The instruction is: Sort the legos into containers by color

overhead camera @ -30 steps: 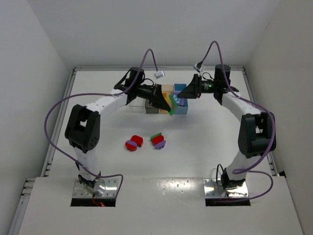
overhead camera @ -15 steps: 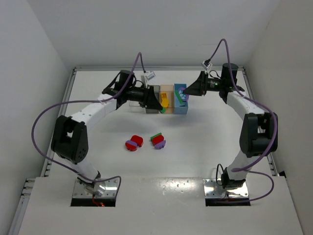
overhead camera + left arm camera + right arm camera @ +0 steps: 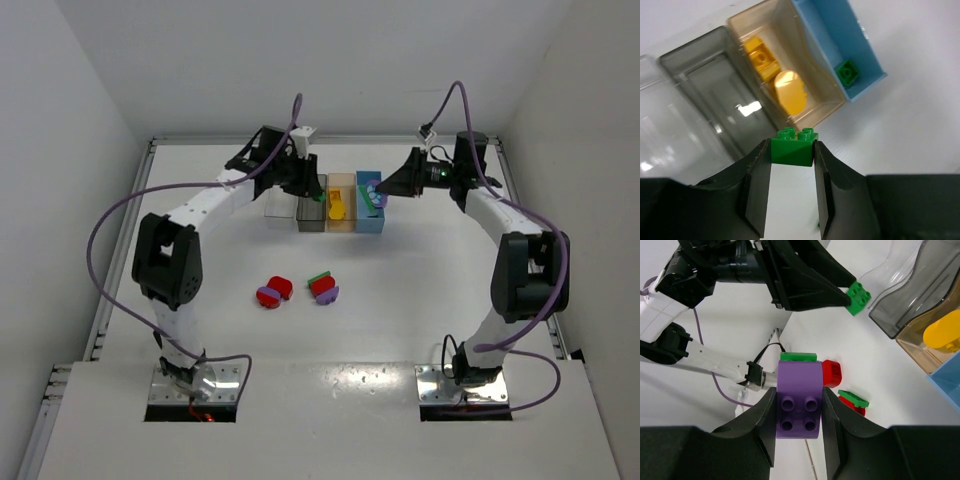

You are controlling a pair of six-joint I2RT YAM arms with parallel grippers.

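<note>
**Both claws loaded at the bin row, left claw drawn aside**

We show the left claw (image 3: 316, 195) clenched on a green brick (image 3: 792, 148) and the right claw (image 3: 381, 190) clenched on a purple brick (image 3: 799, 399). A flat green piece (image 3: 798, 357) shows just behind the purple one, and we cannot tell whether the two are joined. Over the last second the left claw has swung away from the seam between the tan bin (image 3: 340, 225) and the light blue bin (image 3: 371, 225). It now hangs at the smoky grey bin (image 3: 310, 225), its brick undelivered. The right claw has pulled back a little toward its own side and sits at the right wall of the light blue bin. We read this as the left arm yielding room. A green block (image 3: 846, 72) already lies in the light blue bin and yellow bricks (image 3: 760, 54) in the tan one, but neither held brick is sorted yet.

The four bins, with the clear bin (image 3: 278, 210) at the left end, stand wall to wall in one row, so we judge that entry is from above only. The tan bin lies between the two claws. Open desk (image 3: 430, 300) lies on the near side of the row, as far as the loose bricks (image 3: 323, 287) in red, purple and green, well apart from the bins
</note>
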